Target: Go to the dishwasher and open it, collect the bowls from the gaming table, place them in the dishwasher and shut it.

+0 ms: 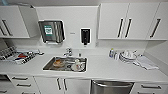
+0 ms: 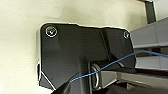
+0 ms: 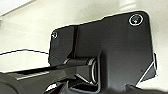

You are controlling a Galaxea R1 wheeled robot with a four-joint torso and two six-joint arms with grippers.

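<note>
Robot faced a white kitchen counter [image 1: 105, 68] head-on. Dishwasher [image 1: 111, 87] sat below the counter edge, right of centre and nearest the robot: stainless front, horizontal steel bar handle across its top, door shut. White cabinet doors [image 1: 61, 85] with dark handles stood just left of it, drawers [image 1: 23, 82] further left, another drawer front [image 1: 150, 88] on its right.

Steel sink [image 1: 65, 64] was set into the counter, left of the dishwasher's line, with dishes inside; something orange-brown lay on its left side and pale items on its right, too blurred to identify. Faucet [image 1: 68, 52] stood behind the sink. A dish rack [image 1: 15, 55] with mixed items occupied the far left of the counter. On the right: a small bottle [image 1: 111, 53], a stack of white plates [image 1: 127, 56] just beside it, and a folded white cloth [image 1: 147, 62] further right.

On the wall: a steel paper towel dispenser [image 1: 51, 31] above and left of the sink, a black soap dispenser [image 1: 85, 36] to its right. Upper cabinets [image 1: 130, 21] flanked both.

Both wrist views showed the robot's own dark plate against a pale surface; a thin blue cable [image 2: 110, 65] crossed the left one. Couldn't tell the state of either gripper.
</note>
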